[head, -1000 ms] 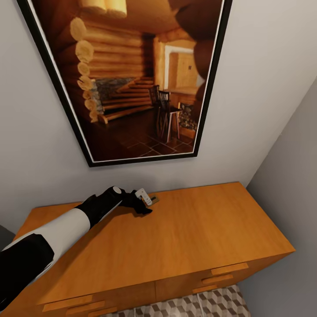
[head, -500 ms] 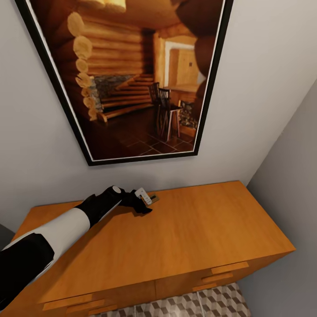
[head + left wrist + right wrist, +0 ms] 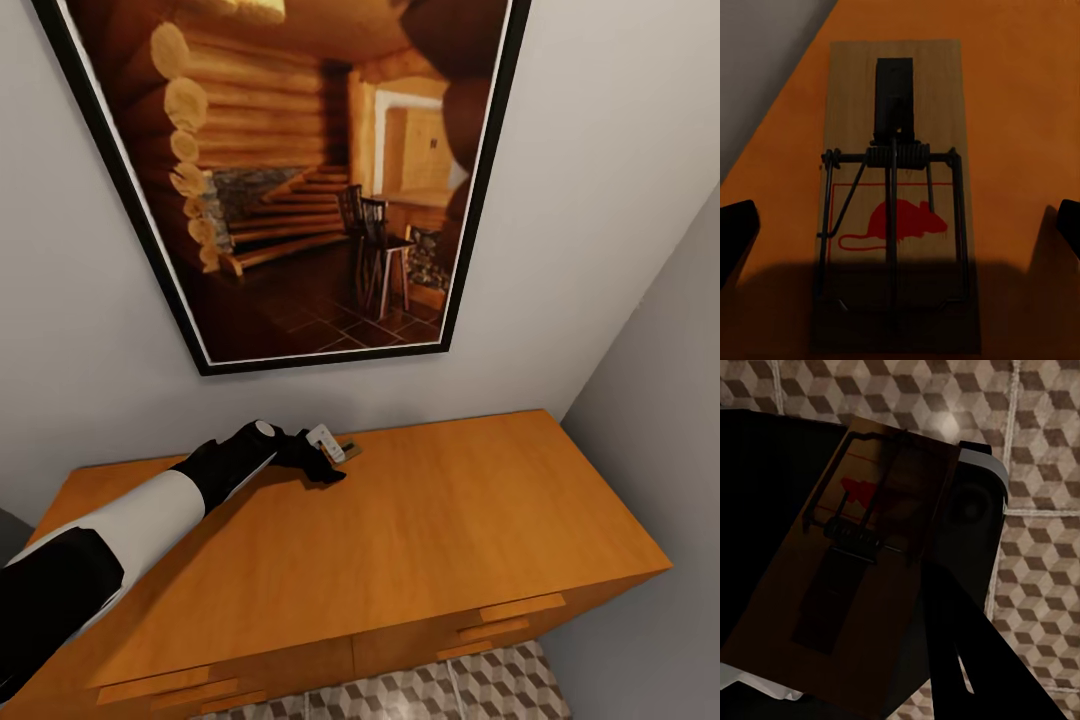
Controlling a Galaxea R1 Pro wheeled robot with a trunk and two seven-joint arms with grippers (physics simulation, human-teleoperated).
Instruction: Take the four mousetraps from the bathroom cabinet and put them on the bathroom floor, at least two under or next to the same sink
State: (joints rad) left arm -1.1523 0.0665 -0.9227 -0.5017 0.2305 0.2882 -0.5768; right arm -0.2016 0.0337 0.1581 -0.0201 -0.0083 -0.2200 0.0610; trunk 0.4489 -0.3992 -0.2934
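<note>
While the wide orange-brown cabinet (image 3: 400,530) stands against the far wall under a large framed picture (image 3: 290,180), the left arm reaches across its flat top toward the far edge, where the left gripper (image 3: 335,462) hovers over a mousetrap (image 3: 896,202) lying flat on the wood, its two fingers (image 3: 736,232) spread wide on either side and touching nothing. The step in hand appears to be picking up this trap; the next move calls for lowering and closing squarely across the board's narrow width, clear of the spring bar. The right gripper (image 3: 945,660) shows above the cube-patterned floor (image 3: 1035,540) with a second mousetrap (image 3: 862,562) held in it.
</note>
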